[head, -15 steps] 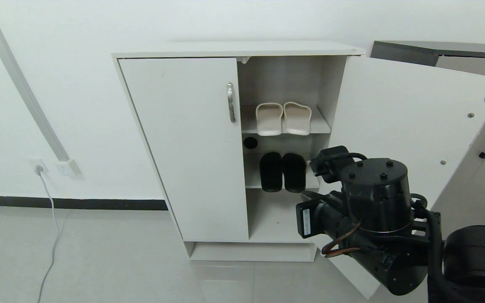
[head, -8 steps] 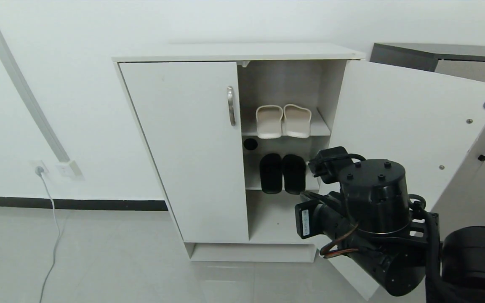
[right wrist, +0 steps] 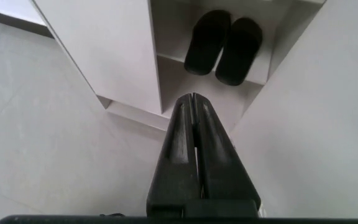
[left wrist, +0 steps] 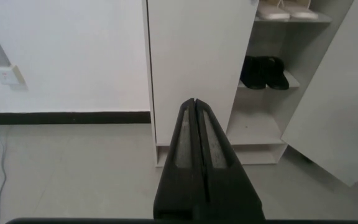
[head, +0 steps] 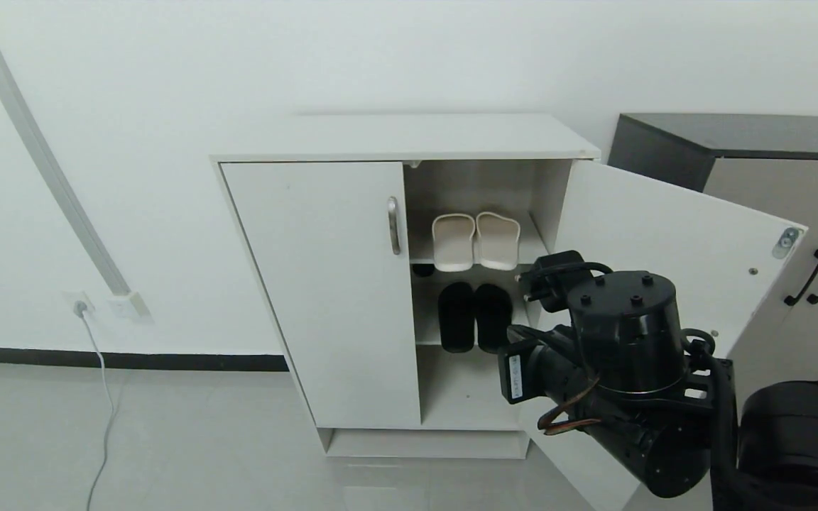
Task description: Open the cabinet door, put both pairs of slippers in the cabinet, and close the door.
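Observation:
The white cabinet (head: 324,284) stands against the wall with its left door closed and its right door (head: 664,241) swung open. A white pair of slippers (head: 475,241) rests on the upper shelf and a black pair (head: 474,316) on the shelf below. My right arm (head: 615,355) hangs in front of the open door's lower part. My right gripper (right wrist: 193,96) is shut and empty, level with the bottom compartment below the black slippers (right wrist: 224,46). My left gripper (left wrist: 194,101) is shut and empty, back from the cabinet, facing the closed door's lower edge.
A grey cabinet (head: 792,213) with black handles stands right behind the open door. A wall socket with a hanging cable (head: 82,309) is at the left. Bare tiled floor (head: 167,440) lies before the cabinet.
The whole head view has shifted: the cabinet now sits lower and smaller, so the camera has moved up. Slippers stay on their shelves; the right arm holds its pose.

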Motion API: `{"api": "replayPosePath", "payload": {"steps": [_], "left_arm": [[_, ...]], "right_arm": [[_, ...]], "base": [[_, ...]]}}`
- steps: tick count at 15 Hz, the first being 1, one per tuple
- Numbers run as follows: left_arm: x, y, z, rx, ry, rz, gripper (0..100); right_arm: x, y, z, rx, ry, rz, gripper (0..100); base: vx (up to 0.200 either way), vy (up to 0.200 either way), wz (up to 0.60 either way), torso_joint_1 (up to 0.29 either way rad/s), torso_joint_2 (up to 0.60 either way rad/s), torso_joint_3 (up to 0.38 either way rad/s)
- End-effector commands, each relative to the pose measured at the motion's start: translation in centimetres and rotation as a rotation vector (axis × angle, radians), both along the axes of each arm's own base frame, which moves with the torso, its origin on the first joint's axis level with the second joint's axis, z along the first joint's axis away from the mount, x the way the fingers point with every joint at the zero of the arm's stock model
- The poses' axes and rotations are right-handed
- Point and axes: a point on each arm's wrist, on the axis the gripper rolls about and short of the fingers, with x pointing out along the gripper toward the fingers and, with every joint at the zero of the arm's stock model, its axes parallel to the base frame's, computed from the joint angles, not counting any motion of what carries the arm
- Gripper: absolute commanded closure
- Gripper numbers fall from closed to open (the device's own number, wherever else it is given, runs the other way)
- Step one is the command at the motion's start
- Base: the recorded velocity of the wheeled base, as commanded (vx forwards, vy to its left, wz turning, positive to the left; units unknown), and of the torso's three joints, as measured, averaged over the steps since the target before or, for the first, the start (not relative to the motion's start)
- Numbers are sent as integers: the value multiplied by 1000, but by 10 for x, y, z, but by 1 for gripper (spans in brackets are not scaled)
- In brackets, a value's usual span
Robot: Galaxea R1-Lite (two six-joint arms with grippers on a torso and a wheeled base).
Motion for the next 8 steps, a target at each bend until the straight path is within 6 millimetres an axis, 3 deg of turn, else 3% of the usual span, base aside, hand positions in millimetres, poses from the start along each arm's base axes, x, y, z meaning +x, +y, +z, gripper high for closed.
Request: {"api": "replayPosePath", "payload": {"steps": [1,8], "left_arm": [[0,0,0,0,2,0,100],[0,0,0,0,2,0,100]], "right_arm": [[0,0,0,-1,1,1,100],[-1,0,0,1,1,2,100]], "base": [[0,0,0,119,-447,-334],[0,0,0,154,-475,-325]]}}
